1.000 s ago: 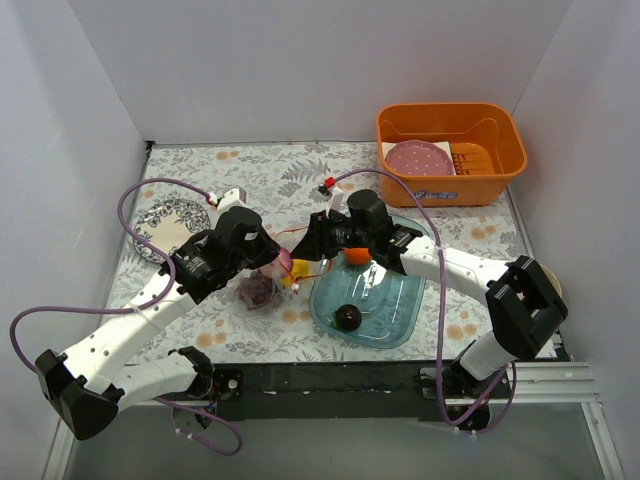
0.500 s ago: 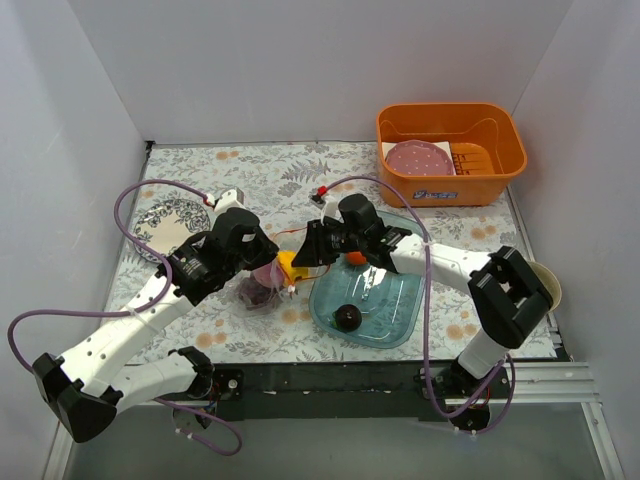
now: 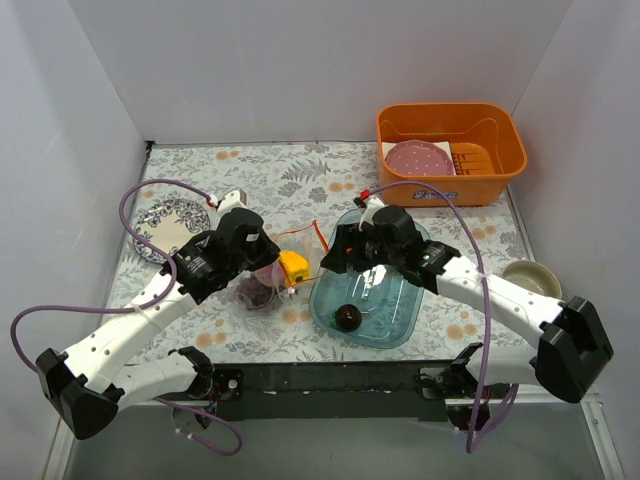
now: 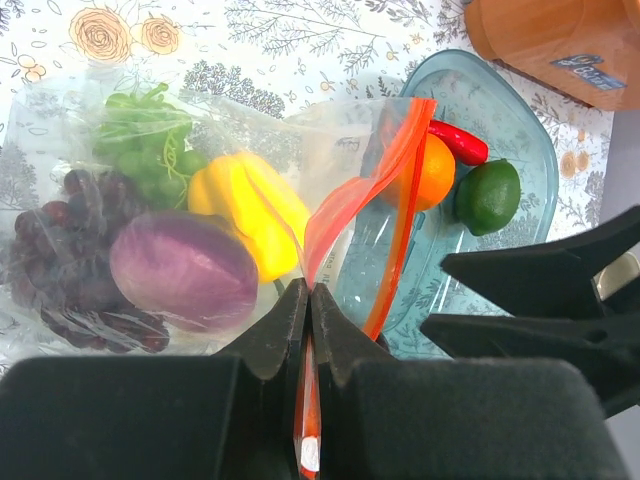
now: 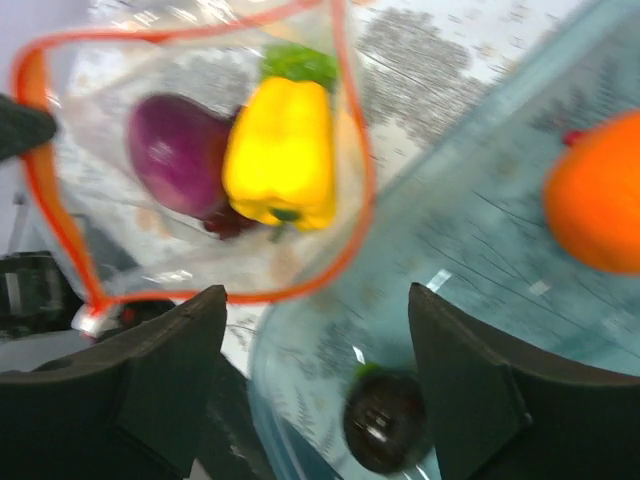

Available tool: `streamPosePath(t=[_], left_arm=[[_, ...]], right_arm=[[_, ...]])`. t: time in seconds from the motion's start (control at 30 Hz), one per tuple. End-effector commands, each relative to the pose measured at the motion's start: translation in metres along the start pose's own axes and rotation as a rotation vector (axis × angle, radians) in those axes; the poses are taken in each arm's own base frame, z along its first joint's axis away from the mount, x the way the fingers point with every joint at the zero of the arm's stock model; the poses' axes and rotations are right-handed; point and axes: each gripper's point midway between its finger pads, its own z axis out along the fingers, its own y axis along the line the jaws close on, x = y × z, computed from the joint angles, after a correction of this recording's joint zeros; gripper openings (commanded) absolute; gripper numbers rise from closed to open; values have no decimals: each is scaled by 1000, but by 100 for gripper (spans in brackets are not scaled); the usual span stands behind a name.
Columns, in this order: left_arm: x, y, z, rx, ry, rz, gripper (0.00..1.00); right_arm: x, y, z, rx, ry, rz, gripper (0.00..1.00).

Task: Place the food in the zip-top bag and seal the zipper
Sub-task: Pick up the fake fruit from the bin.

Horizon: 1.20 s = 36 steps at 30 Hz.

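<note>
**Pepper in the bag, right arm draws back**

From above, the left gripper (image 3: 268, 270) holds up the mouth of the zip-top bag (image 3: 256, 292). The bag lies on the flowered table (image 3: 250, 165) just left of the blue tray (image 3: 395, 300), its mouth turned toward that tray. The yellow pepper (image 3: 293, 266) sits at the opening. A plum (image 3: 347, 317) lies alone in the tray's near part. The right gripper (image 3: 335, 258) hangs over the tray's left rim. Half a second ago it was at the bag's mouth with the pepper. It has since swung back to the right, uncovering a bowl (image 3: 530, 278), while the plum has not moved.

The left wrist camera shows what the overhead view hides. Its jaws are pinched tight on the red-orange zipper (image 4: 400, 185), which runs from the fingertips away toward the tray. Inside the bag, beside the pepper, lie a purple onion (image 4: 183, 268), green grapes (image 4: 145, 140) and dark purple grapes (image 4: 70, 250). In the tray an orange (image 4: 428, 172) sits next to a lime (image 4: 488, 195), with a red chilli (image 4: 458, 142) behind them.

The right wrist camera, blurred, shows its own jaws spread wide with nothing between them. The zipper forms an open loop facing the lens. The pepper lies with its long axis running up the picture, green stem at the bottom and the onion against its left side.
</note>
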Motion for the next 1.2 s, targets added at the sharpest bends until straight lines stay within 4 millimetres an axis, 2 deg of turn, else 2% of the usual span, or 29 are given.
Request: streamPosePath(t=[0.0, 0.03, 0.1, 0.2, 0.27, 0.37, 0.4, 0.5, 0.53, 0.6, 0.63, 0.7, 0.77, 0.97, 1.17], left_arm=[[-6, -2, -4, 23, -28, -11, 0], [-7, -3, -4, 26, -32, -13, 0], [-7, -5, -4, 30, -28, -12, 0], [-8, -7, -3, 31, -25, 6, 0], [-11, -11, -2, 33, -29, 17, 0], [-15, -14, -2, 32, -35, 37, 0], [-17, -16, -2, 36, -37, 36, 0], [-16, -17, -2, 40, -31, 42, 0], [-15, -17, -2, 43, -26, 44, 0], [-14, -18, -2, 47, -21, 46, 0], [-13, -17, -3, 47, -19, 46, 0], [-13, -15, -4, 41, -22, 43, 0], [-14, -14, -5, 38, -29, 29, 0], [-19, -15, -10, 49, -49, 15, 0], [-18, -11, -10, 33, -46, 25, 0]], right_arm=[[30, -50, -29, 225, 27, 38, 86], [35, -54, -31, 236, 37, 48, 94], [54, -65, -34, 265, 73, 82, 98], [74, -74, -35, 290, 129, 127, 98], [77, -78, -34, 303, 119, 142, 98], [64, -86, -35, 330, 66, 105, 98], [47, -88, -38, 353, 41, 93, 98], [25, -113, -45, 435, 39, 64, 98], [15, -110, -44, 412, 29, 52, 98], [1, -121, -41, 409, 2, 74, 98], [-3, -118, -39, 375, 2, 83, 98], [-11, -128, -34, 369, -13, 111, 98], [-16, -126, -28, 330, -6, 132, 98], [-24, -131, -4, 283, 3, 159, 98], [-32, -142, 12, 287, -4, 161, 98]])
